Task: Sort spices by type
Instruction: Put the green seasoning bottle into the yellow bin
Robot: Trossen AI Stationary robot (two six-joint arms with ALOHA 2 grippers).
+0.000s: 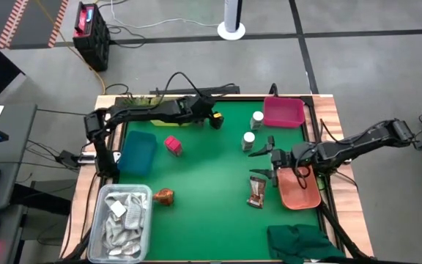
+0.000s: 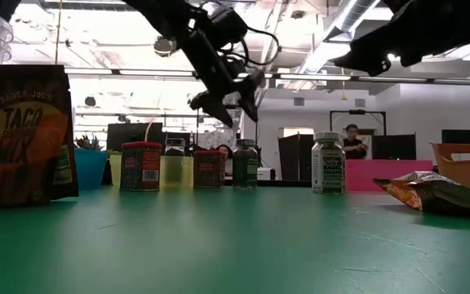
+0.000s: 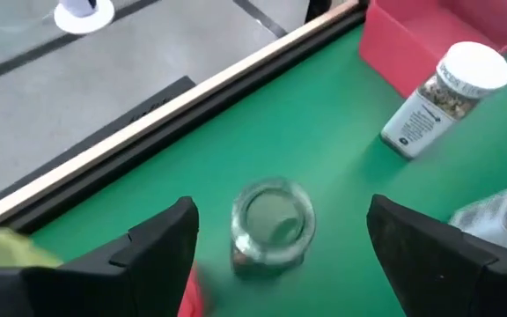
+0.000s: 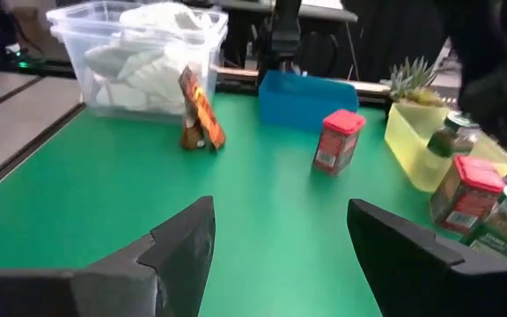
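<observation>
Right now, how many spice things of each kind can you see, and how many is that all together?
Green jars: 2
White-capped bottles: 2
Pink packs: 2
Brown sachets: 2
Total: 8

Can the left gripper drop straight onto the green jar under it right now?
Probably not. The left gripper hangs open over the green jar, which stands upright between its fingers with a pink pack close beside it, by the left finger; the nearest white-capped bottle stands well apart.
</observation>
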